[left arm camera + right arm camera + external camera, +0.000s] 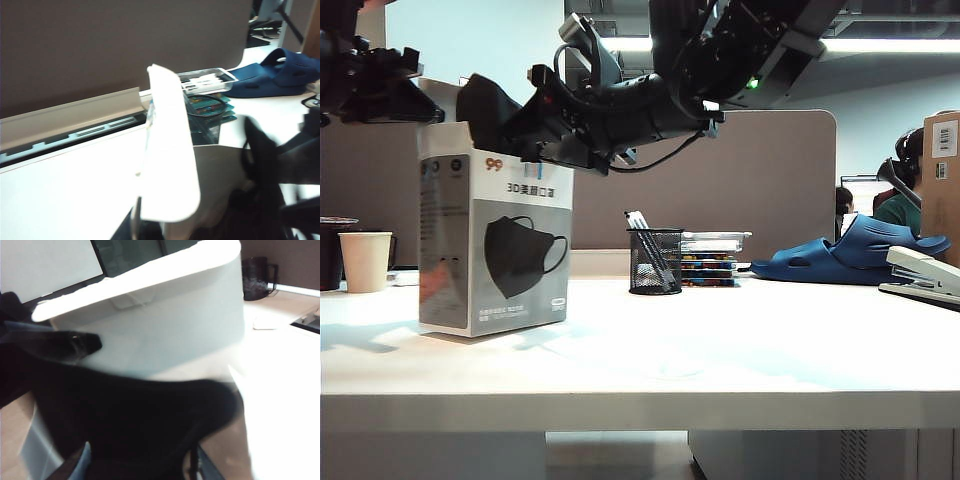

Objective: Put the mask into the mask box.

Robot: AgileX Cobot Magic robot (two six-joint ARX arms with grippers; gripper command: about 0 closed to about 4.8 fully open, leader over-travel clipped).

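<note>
Two grippers work above the tall white-and-grey cardboard mask box (495, 240), which stands upright on the white table (720, 350) with its top open. The right gripper (525, 125) reaches across from the right of the exterior view to the box mouth. The thin black fabric mask (485, 105) bulges just above that opening and against the gripper's tip. In the right wrist view the mask (135, 425) fills the foreground below the white top flap (150, 320). Whether the right jaws are apart or clamped on the fabric cannot be told; dark cloth hides them.

The left gripper (380, 90) sits at the upper left, beside the box's far edge, with jaws together. The left wrist view shows the flap (167, 155) standing edge-on close before it, but contact cannot be confirmed.

Risk assessment, as a judgement:
- Most of the mask appears to sit above the rim. The soft fabric may spring out or drape over the wall.
- An ear loop may snag on a finger and be dragged back out on withdrawal.
- Downward pressure on the tall carton may tip or shift it.
- The flap may fall shut across the opening if unsupported.
</note>
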